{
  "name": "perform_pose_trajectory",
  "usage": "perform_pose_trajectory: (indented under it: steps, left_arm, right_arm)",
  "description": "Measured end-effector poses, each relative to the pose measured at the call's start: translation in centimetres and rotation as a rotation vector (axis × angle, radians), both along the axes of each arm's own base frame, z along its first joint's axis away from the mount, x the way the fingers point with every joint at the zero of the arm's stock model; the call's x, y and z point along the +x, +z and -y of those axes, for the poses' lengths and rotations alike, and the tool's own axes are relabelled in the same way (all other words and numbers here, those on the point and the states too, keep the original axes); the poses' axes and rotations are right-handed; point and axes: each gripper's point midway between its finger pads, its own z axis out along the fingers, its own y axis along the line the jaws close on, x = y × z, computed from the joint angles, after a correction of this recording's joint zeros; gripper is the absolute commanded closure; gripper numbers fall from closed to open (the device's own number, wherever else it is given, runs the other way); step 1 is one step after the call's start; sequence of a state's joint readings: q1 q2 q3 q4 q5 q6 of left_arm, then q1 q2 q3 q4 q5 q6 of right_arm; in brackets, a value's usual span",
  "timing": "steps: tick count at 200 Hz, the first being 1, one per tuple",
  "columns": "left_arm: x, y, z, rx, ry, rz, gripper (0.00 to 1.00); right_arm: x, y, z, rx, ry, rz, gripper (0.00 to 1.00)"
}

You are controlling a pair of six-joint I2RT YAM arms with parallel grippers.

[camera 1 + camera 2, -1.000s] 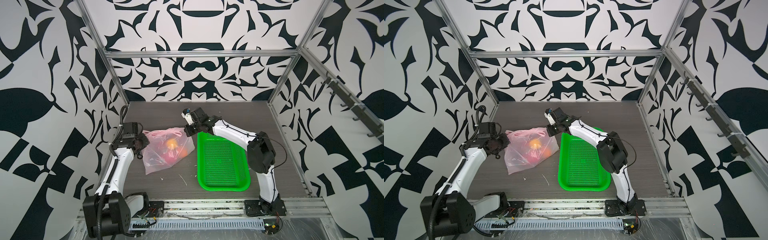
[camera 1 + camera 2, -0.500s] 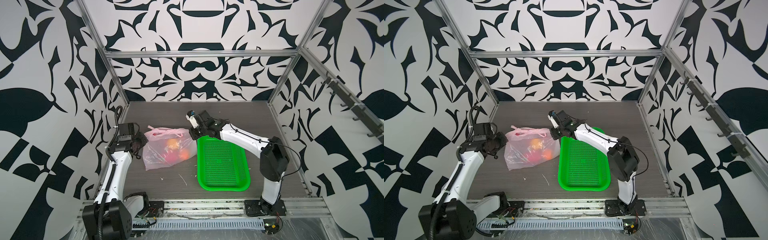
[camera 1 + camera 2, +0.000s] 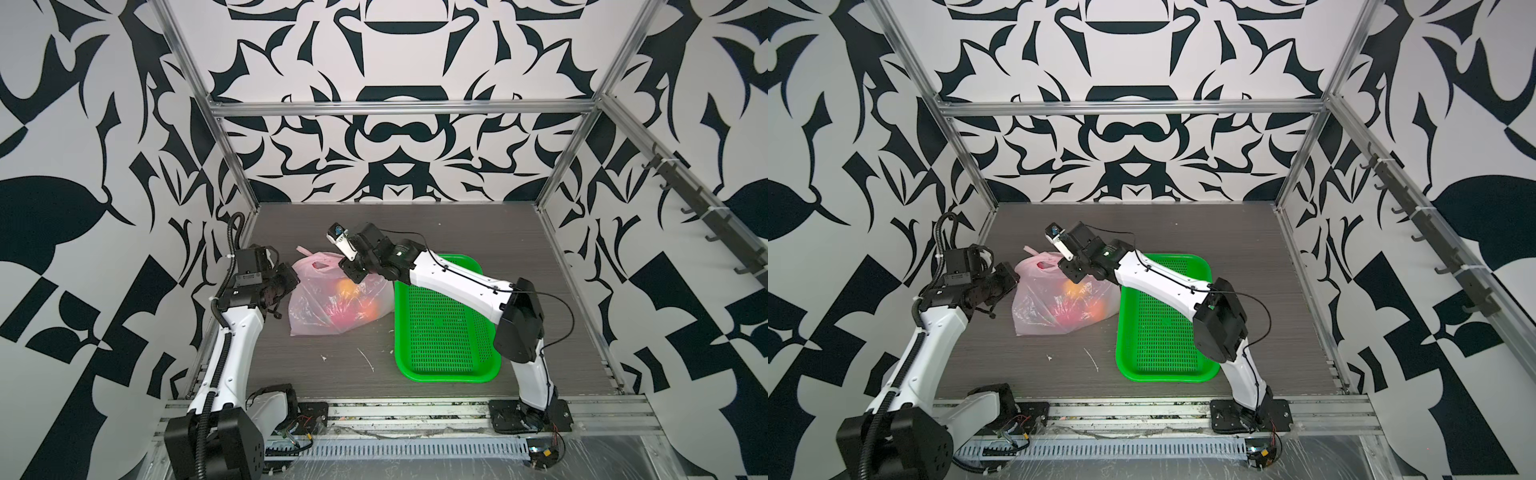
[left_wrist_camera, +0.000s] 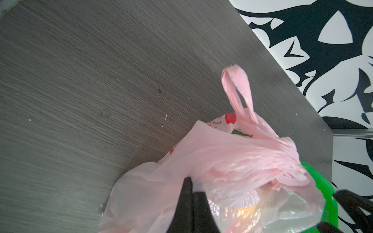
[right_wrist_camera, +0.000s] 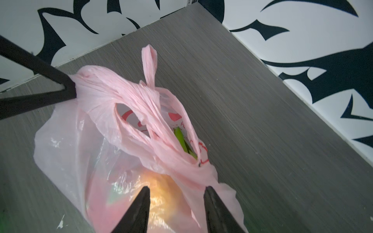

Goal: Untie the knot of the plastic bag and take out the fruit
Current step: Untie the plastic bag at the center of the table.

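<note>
The pale-pink plastic bag [image 3: 328,307] [image 3: 1054,307] lies on the table between my arms. Fruit shows through it: an orange-yellow round [image 3: 345,286], red pieces [image 3: 345,318], and a green scale tip [image 5: 180,139] in the mouth. No tight knot shows. Loose handle strands [image 5: 153,113] cross the mouth and one handle loop [image 4: 236,88] stands up. My left gripper [image 3: 293,276] [image 4: 191,185] is shut on the bag's rim. My right gripper [image 3: 351,276] [image 5: 176,189] hangs open just above the bag, nothing between its fingers.
A green perforated basket [image 3: 446,376] [image 3: 1167,376] lies directly right of the bag, under my right forearm. Small white scraps [image 3: 368,359] dot the table in front. The left wall stands close behind my left gripper.
My right gripper has opened and let go of the bag, and has shifted left over it. The bag has slumped. My left gripper keeps its hold.
</note>
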State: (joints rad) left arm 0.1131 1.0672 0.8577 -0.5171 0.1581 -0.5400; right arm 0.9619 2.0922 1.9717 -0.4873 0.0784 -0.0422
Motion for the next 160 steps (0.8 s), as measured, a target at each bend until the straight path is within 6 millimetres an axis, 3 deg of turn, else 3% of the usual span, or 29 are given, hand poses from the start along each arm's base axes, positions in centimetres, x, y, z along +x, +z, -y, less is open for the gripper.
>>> perform_pose_trajectory:
  steps: [42,73,160]
  left_arm:
    - [0.0,0.1,0.1,0.004,-0.01,0.006,1.0]
    - [0.0,0.1,0.1,0.005,-0.015,0.007,1.0]
    - [0.0,-0.1,-0.3,0.015,0.009,0.003,1.0]
  right_arm:
    - [0.8,-2.9,-1.2,-0.063,0.032,0.0,0.51]
    - [1.2,-3.9,-1.7,-0.078,0.038,0.008,0.52]
    - [2.8,-4.1,-1.0,-0.082,-0.026,0.057,0.97]
